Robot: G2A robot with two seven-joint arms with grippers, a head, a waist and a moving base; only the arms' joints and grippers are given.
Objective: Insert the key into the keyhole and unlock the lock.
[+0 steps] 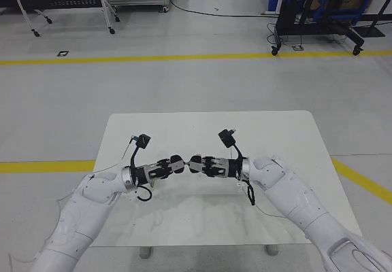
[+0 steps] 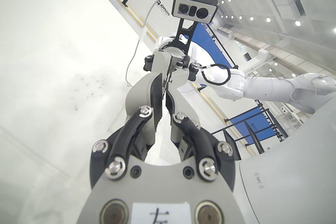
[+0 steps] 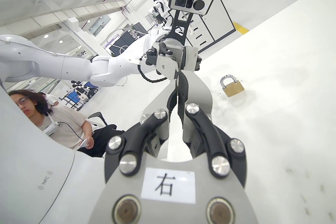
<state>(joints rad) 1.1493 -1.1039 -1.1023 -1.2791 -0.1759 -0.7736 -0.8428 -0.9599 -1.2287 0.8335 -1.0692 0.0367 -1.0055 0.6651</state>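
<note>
A brass padlock with a silver shackle lies flat on the white table, a little to the side of both grippers. My two arms meet over the table's middle, tip to tip. The left gripper is shut, and a thin metal sliver, apparently the key, sticks out between its fingertips toward the right gripper. The right gripper is shut as well, its tips against the left gripper. From above, the left gripper and right gripper touch, and the arms hide the padlock.
The tabletop is bare white apart from the padlock and faint dark specks. Yellow floor lines run beyond the far edge.
</note>
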